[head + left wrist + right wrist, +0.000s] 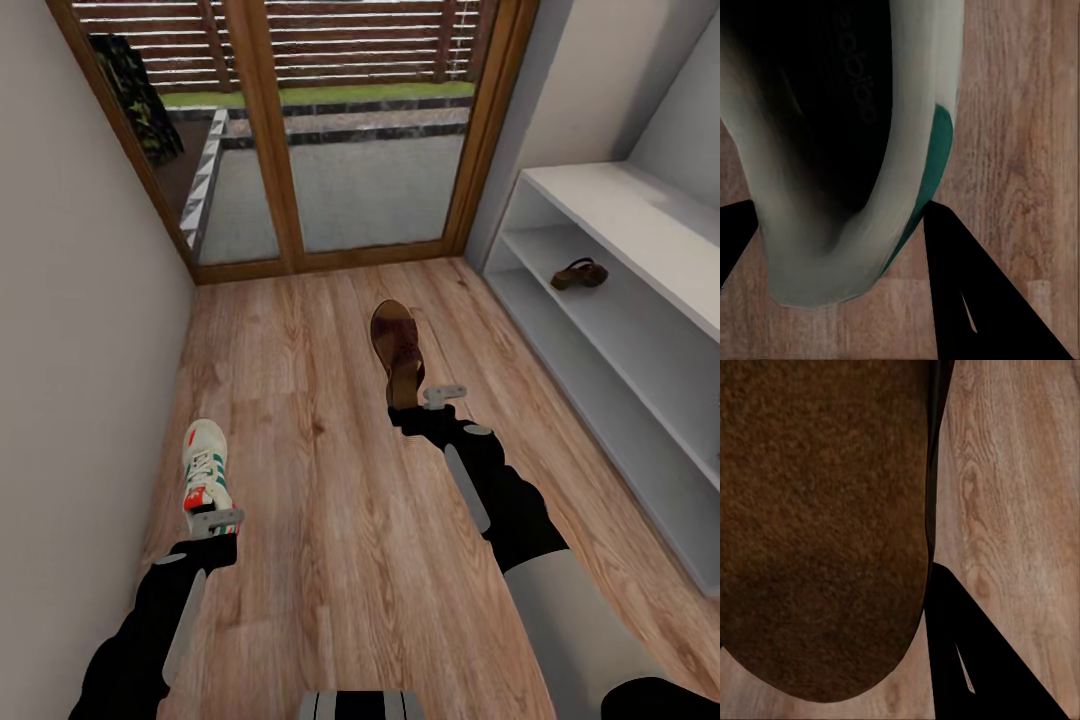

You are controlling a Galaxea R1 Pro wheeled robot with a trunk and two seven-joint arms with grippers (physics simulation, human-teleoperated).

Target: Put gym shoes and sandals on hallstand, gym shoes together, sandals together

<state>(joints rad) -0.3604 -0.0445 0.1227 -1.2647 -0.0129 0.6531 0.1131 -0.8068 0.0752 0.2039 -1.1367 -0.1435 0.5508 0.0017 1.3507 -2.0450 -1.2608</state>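
Mid-task, both arms loaded: my left gripper (215, 522) is clamped on the heel of a gym shoe (205, 465), and the left wrist view shows the heel cup (832, 225) pinched between the two dark fingers (975, 292). My right gripper (428, 398) is closed on the heel end of a sandal (397, 352); the right wrist view has its brown sole (825, 525) filling the gap, one finger (967, 660) hard against its edge. Whether either shoe is fully clear of the corridor floor (320, 560) I can't tell from here. Taking the hallstand (640, 230) as reference: one sandal (579, 273) already sits on its upper open shelf, toward the glass door (330, 130) end. The held sandal is out on the floor side of the rack, near it; the gym shoe is well apart from the rack, over by the opposite wall (70, 330). The second gym shoe I can't place from these views. I'd judge the step in hand to be carrying the second sandal to the rack. Next move: swing the right arm toward the shelf, keep the sandal level to clear the shelf lip, and set it just beside the shelved one. Then the gym shoe goes on with room left beside it for its mate.
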